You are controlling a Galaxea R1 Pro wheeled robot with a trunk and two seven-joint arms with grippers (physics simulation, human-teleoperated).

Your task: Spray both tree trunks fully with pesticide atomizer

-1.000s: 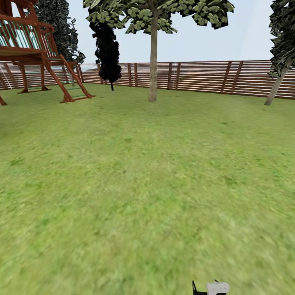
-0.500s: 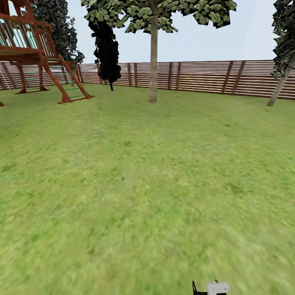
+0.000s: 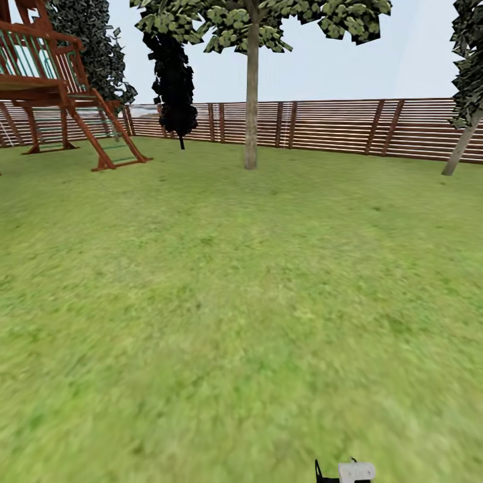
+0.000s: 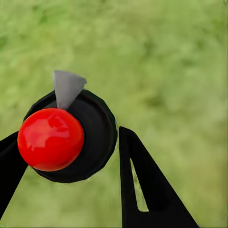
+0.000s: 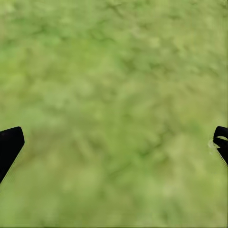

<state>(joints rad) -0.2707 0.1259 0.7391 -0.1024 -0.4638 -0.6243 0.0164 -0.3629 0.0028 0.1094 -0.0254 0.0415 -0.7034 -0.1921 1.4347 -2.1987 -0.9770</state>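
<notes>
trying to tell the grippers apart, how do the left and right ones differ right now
The left gripper is shut on the atomizer, a black body with a red ball on top; the right gripper holds nothing. The left fingers sit close together; the right fingers are spread wide. Both are black and hang over grass.

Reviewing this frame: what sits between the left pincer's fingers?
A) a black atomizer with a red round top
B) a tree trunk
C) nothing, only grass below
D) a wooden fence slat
A: in the left wrist view the atomizer, black with a red ball top, sits between the left pincer fingers above the grass.
</notes>
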